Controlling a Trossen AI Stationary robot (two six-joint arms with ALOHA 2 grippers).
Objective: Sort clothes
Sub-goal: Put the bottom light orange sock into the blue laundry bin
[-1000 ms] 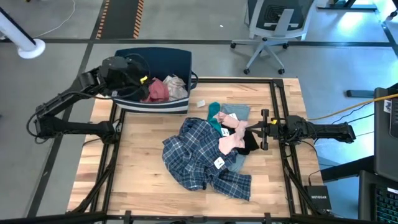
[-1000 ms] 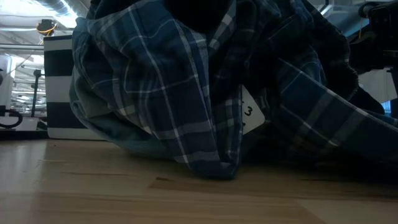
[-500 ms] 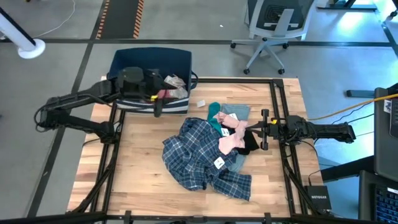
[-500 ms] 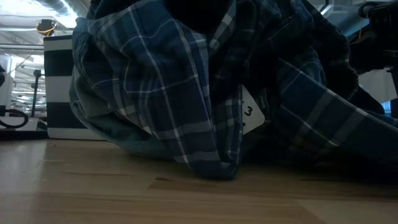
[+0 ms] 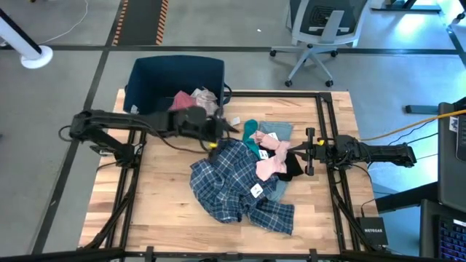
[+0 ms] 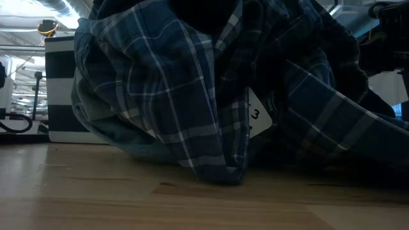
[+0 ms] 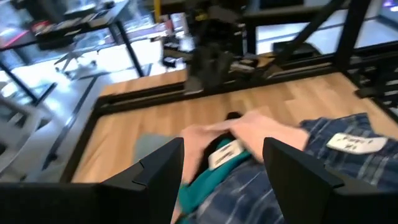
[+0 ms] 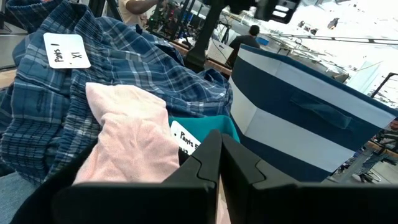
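A: Where was the left arm?

B: Stretched across, well above the table, from the left. Left gripper (image 5: 212, 135) sat over the far-left edge of the clothes pile, fingers (image 7: 292, 177) half open, nothing between them. Just in front of the bin (image 5: 145, 80).

A: Right arm?

B: Parked at the right side. Right gripper (image 5: 309, 151) pointed at the pile, fingers pressed together, empty, just beside the small black item (image 5: 293, 167).

A: How did the clothes look?

B: One heap at table centre. Large blue-white plaid shirt (image 5: 229, 178) crumpled on the near-left, white tag (image 5: 256, 191) on it. Pink pieces (image 5: 271, 161) lay on its right edge, teal piece (image 5: 251, 135) on the far side, light grey-blue garment (image 5: 277, 131) beside that.

A: Anything in the bin?

B: Yes, a pink garment (image 5: 183, 100) and a pale one (image 5: 205, 97), bunched at its right end. Bin sat at the table's far-left corner.
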